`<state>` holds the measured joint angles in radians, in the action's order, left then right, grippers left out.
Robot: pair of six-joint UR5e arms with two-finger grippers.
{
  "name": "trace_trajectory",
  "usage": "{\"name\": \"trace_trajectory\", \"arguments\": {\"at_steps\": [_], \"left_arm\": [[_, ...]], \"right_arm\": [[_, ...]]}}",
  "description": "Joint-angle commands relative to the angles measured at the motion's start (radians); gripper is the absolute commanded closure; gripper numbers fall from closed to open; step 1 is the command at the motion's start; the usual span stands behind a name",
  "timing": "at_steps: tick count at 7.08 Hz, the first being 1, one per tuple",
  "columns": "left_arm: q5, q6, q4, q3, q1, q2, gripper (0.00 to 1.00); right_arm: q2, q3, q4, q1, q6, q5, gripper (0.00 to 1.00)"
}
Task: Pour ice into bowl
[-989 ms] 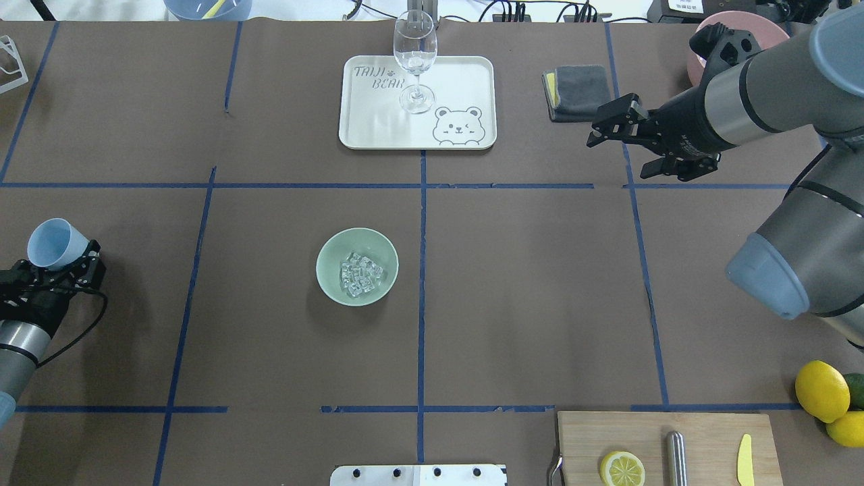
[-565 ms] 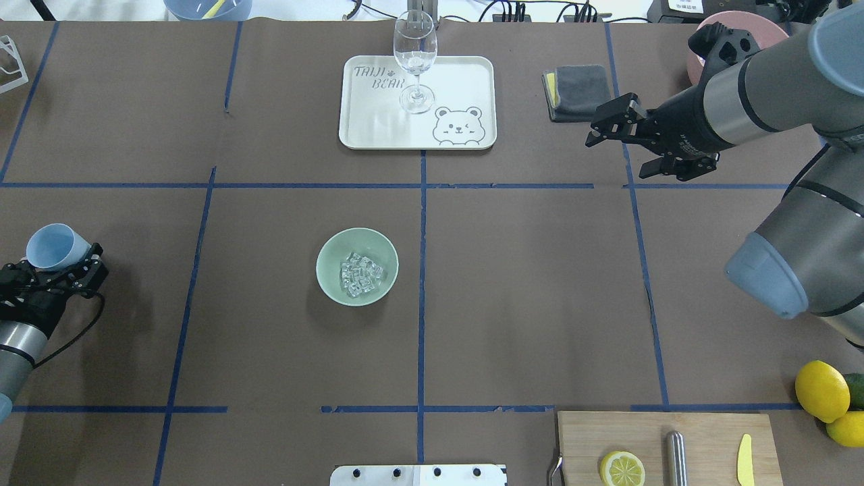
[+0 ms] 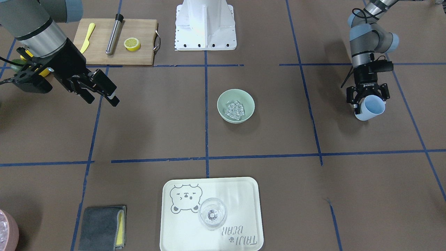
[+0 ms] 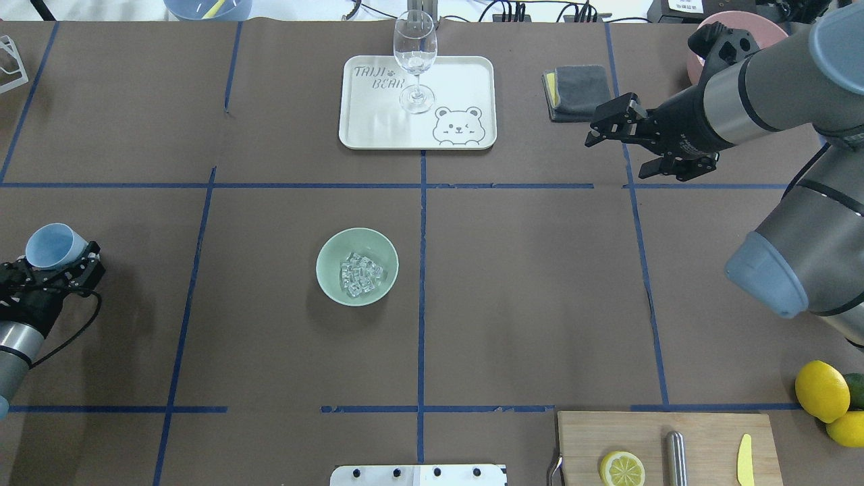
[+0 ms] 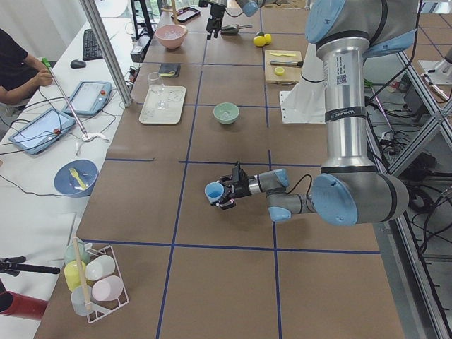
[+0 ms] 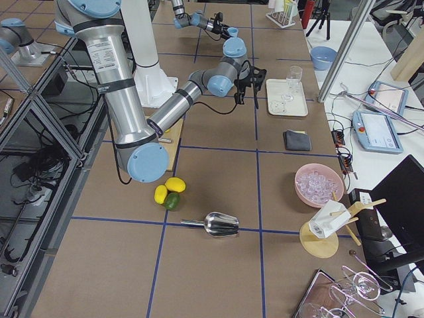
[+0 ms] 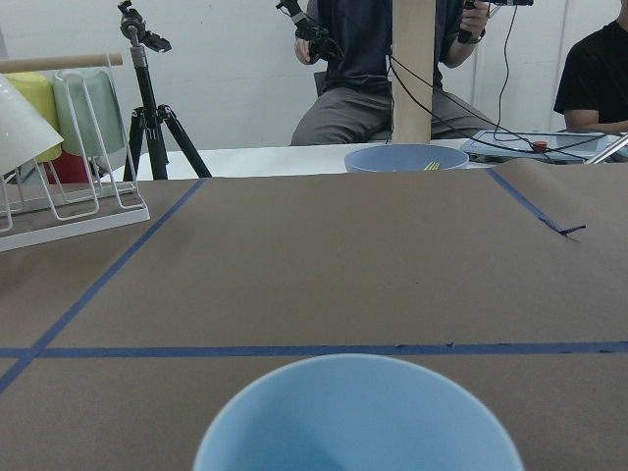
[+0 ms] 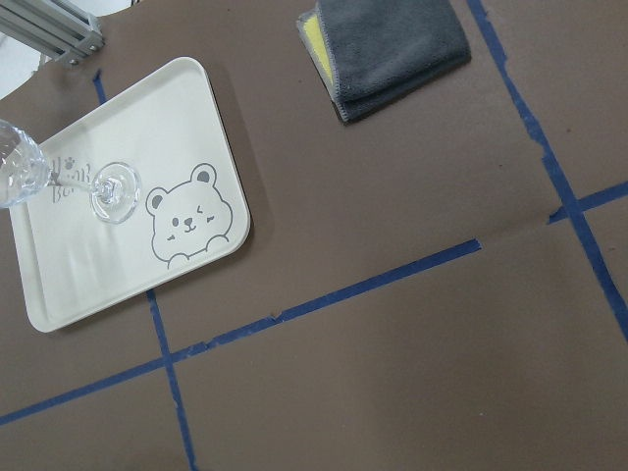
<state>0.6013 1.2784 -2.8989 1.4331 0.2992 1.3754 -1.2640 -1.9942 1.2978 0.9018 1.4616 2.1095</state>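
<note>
Left pincer [image 4: 55,264] is open around a pale blue cup [image 4: 51,244] near the table's [image 4: 540,283] left edge, well apart from the mint-green bowl [image 4: 357,266] at mid-table, which holds the ice [image 4: 359,273]. Right pincer [image 4: 631,145] hangs with its jaws apart and nothing between them, near the grey cloth [image 4: 579,91] toward the far right corner.

1. Cream tray [image 4: 466,74], bear print, far centre of the table; wine glass [image 4: 415,61] upright on it, in the middle, beside the bear.
2. Grey cloth [image 4: 579,91] folded over something yellow, just beside the tray.
3. Pink container [image 6: 319,185] of clear cubes at the far right corner.
4. Wooden cutting board [image 4: 587,439], near edge: lemon half [image 4: 622,468], metal rod [image 4: 676,457], yellow knife [image 4: 744,460].
5. Whole lemons [image 4: 821,391] beside the board, a green fruit with them.
6. Metal scoop [image 6: 220,224] lying near those fruits.
</note>
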Motion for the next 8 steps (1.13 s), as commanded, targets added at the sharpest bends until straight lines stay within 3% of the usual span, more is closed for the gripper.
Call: {"name": "trace_trajectory", "arguments": {"at_steps": [1,8], "left_arm": [[0.0,0.002,-0.005,0.001,-0.003,-0.004,0.0],[-0.021,0.006,-0.006,0.015,-0.029,-0.015,0.0]], "right_arm": [[0.0,0.0,0.0,0.002,-0.001,0.003,0.0],[0.009,-0.032,0.057,0.006,-0.001,0.004,0.0]]}}
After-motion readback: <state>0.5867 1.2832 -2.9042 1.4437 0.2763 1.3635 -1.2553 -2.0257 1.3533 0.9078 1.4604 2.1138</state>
